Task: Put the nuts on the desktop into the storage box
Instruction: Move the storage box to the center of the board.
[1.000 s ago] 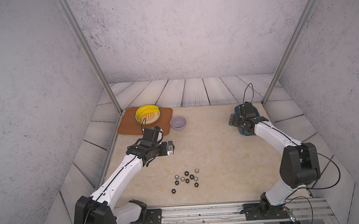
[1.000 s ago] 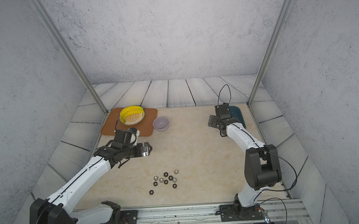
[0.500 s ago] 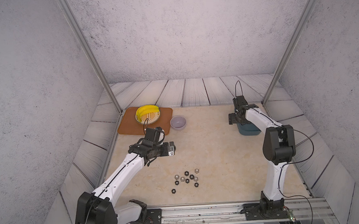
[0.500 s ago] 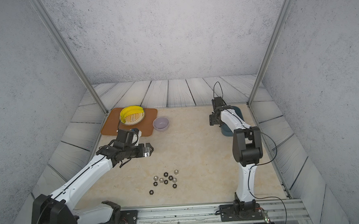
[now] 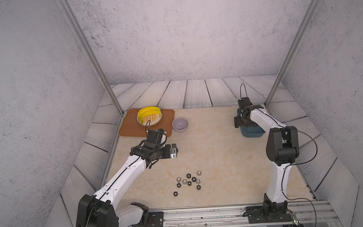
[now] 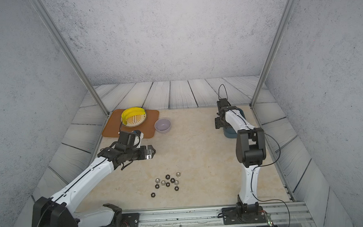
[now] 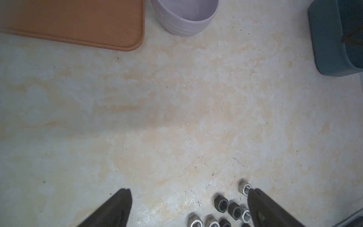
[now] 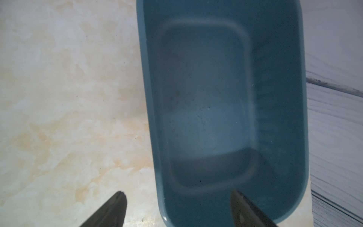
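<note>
**Surface:** desktop (image 5: 212, 150), beige-cream marble pattern, flat. Fine dark specks and scuffs show in the left wrist view. Grey plank surround (image 5: 196, 94) on three sides.

**Room:** rough grey walls (image 5: 182, 32) at 9, 12 and 3 o'clk. Two slanted alu posts (image 5: 90, 56) rise from the far corners. Mounting rail (image 5: 203, 216) runs along 6 o'clk, w/ both arm bases fixed on it. The dial is the desktop as seen in the top views, 12 at the far wall.

**Other items:**
- Orange-brown mat (image 5: 130, 127) in the 10 o'clk corner, carrying a patterned plate (image 5: 155, 120) w/ bananas (image 5: 147, 113).
- Lavender bowl (image 5: 180, 124) at 11 o'clk, upright, just beside the mat's edge.

**Task items:**
- Nuts (image 5: 188, 182) lie loose on the desktop at approx 7 o'clk, near ctr. Ten counted: six black, four silver. One black nut sits apart, toward the rail.
- Storage box (image 5: 252, 132), dark teal, at 2 o'clk by the desktop edge, well apart from the nuts.

**Grippers:**
- Left gripper (image 5: 175, 151) at 9 o'clk, above the desktop, between mat and nuts. Jaws spread wide, holding nothing.
- Right gripper (image 8: 177, 194) at the box, jaws apart. One finger is over marble, the other over the box interior, w/ the box's long wall between them. Contact w/ the wall cannot be determined.

**Obstructions:**
- Right forearm (image 5: 262, 119) crosses over the box in both top views and hides most of it.
- In the left wrist view, one fingertip (image 7: 255, 198) overlaps the cluster's edge.
</note>
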Action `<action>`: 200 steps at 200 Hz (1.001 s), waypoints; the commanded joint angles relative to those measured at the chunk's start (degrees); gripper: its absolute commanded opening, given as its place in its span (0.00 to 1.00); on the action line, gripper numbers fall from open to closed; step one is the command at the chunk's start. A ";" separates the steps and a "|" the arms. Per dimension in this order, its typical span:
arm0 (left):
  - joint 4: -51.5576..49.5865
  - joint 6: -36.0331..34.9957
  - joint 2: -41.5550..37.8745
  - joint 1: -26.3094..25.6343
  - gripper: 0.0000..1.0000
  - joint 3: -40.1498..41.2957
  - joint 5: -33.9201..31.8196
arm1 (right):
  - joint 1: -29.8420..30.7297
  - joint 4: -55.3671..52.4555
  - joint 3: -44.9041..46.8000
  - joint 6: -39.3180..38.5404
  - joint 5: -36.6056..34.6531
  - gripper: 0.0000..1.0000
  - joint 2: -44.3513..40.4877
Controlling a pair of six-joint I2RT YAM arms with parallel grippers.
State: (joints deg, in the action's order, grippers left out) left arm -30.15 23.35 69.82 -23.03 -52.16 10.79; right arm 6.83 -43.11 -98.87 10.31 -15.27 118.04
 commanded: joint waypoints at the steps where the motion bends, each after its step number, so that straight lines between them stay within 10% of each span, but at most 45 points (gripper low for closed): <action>1: -0.24 0.09 0.45 -0.52 0.98 -1.27 0.35 | 0.02 -1.55 -2.52 -1.96 1.21 0.86 2.84; 77: -0.52 0.24 0.32 -0.61 0.98 -1.59 -0.07 | -0.26 -3.27 -9.37 -3.59 4.10 0.74 11.04; 200: -2.63 0.32 -0.28 -0.61 0.98 -2.54 -0.60 | -0.33 -2.41 -8.41 -8.28 19.63 0.07 8.70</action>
State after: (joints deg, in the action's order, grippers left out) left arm -31.07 23.55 70.24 -23.33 -52.93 10.76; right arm 6.55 -44.69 -108.09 3.62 -3.29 129.95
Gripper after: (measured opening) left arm 0.984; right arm 0.109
